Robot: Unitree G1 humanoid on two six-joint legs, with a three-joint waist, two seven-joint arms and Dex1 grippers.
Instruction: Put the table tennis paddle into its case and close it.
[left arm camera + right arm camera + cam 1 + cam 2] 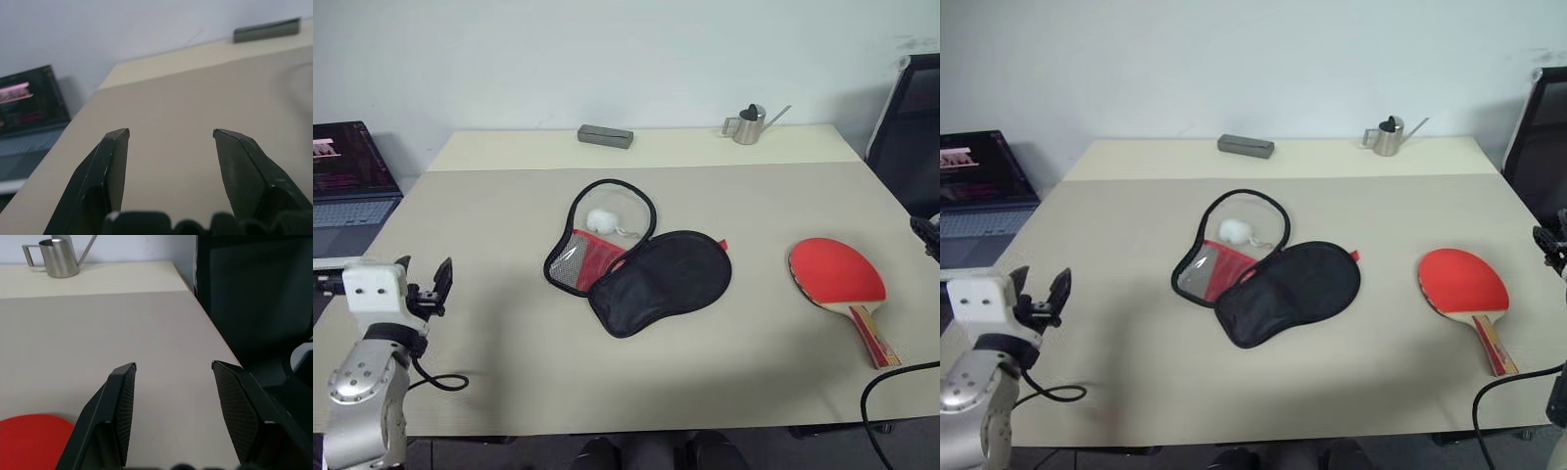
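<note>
Left gripper (423, 284) at table (509, 372) edge (jaws apart), paddle (838, 275) apart.

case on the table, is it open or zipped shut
Open. The case lies unzipped, its black half folded aside from the clear and red half, where a white ball sits. The paddle lies outside it.

I see the table tennis paddle (836, 270) with red face and red-black striped wooden handle; the case (651, 277) black, with red lining; a white ball (601, 219); a beige table (509, 323).
</note>
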